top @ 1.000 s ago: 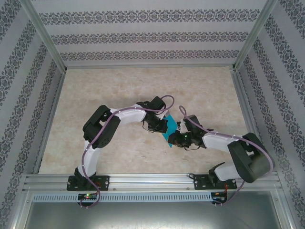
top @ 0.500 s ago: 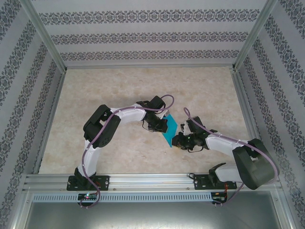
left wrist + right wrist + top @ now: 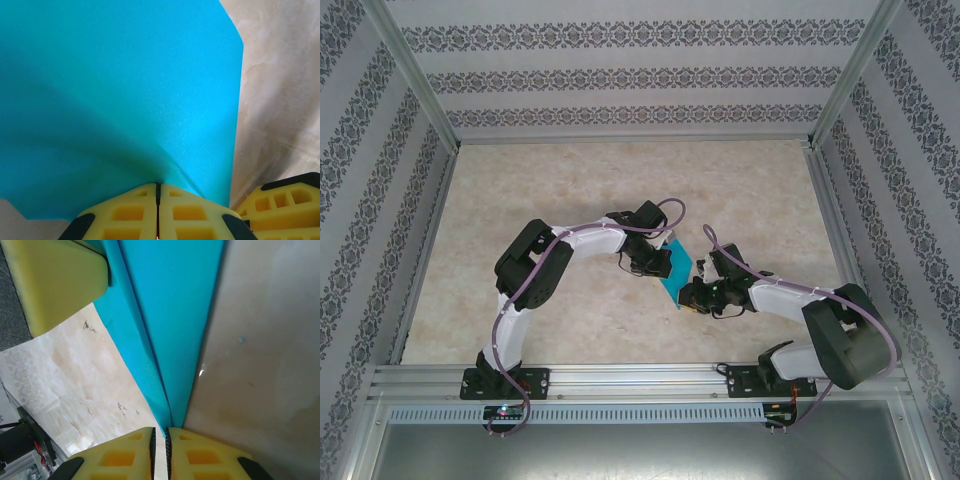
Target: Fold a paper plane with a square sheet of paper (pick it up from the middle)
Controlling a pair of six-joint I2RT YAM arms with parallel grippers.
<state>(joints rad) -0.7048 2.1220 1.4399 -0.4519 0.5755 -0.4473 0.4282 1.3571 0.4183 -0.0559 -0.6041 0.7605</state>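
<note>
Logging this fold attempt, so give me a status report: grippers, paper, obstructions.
Left gripper shut on the paper sheet. Right gripper slightly open at its creased tip. Paper sheet doubled over, spanning between both. No obstruction seen.

top view, centre of frame: sheet of paper (image 3: 677, 268) over the bench (image 3: 620, 190) | my left hand (image 3: 658, 264) on its left edge | my right hand (image 3: 692, 296) on its lower tip, lower right of my left hand | paper between the two
</note>
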